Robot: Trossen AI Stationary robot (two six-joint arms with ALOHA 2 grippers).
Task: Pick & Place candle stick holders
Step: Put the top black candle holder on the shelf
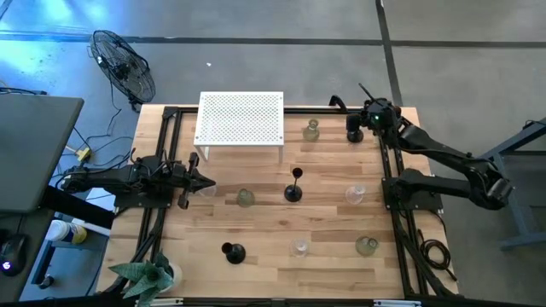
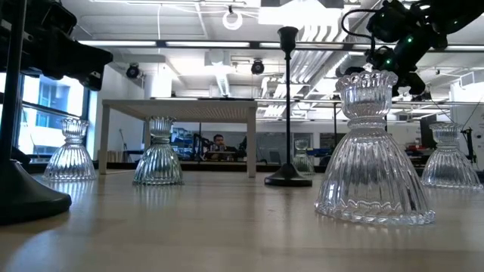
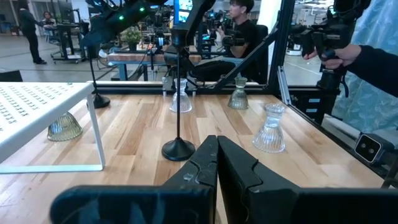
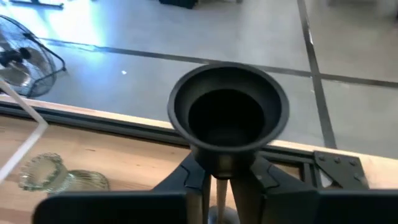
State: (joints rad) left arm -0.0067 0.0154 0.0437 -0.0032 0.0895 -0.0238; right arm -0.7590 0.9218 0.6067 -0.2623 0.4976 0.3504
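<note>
My right arm reaches from the right edge of the high view up toward the upper right of the frame, elbow bent, wrist turned back over the far corner of the light wooden tabletop (image 1: 264,217). There my right end effector (image 4: 219,180) is clenched around the thin stem of a black candle stick holder with a flared round cup (image 4: 229,112); in the right wrist view the two dark fingers (image 4: 193,180) press the stem from either side just under the cup. My left arm lies stretched along the left edge of the high view, and my left end effector (image 1: 203,182) points toward the frame's centre, fully clenched on nothing, its fingers (image 3: 205,165) meeting in the left wrist view. A second black holder with a round base and thin stem (image 1: 293,189) stands upright at the centre of the high view, and a third black holder (image 1: 232,251) sits at the lower left. Squat ribbed glass holders are spread over the tabletop: a pale-green one (image 1: 311,130) just right of the white perforated little table (image 1: 241,119) at upper centre, another (image 1: 246,198) left of centre, a clear one (image 1: 355,194) at the right, one (image 1: 299,247) at lower centre, and a greenish one (image 1: 367,246) at lower right. A black floor fan (image 1: 124,66) stands off the tabletop at the upper left.
</note>
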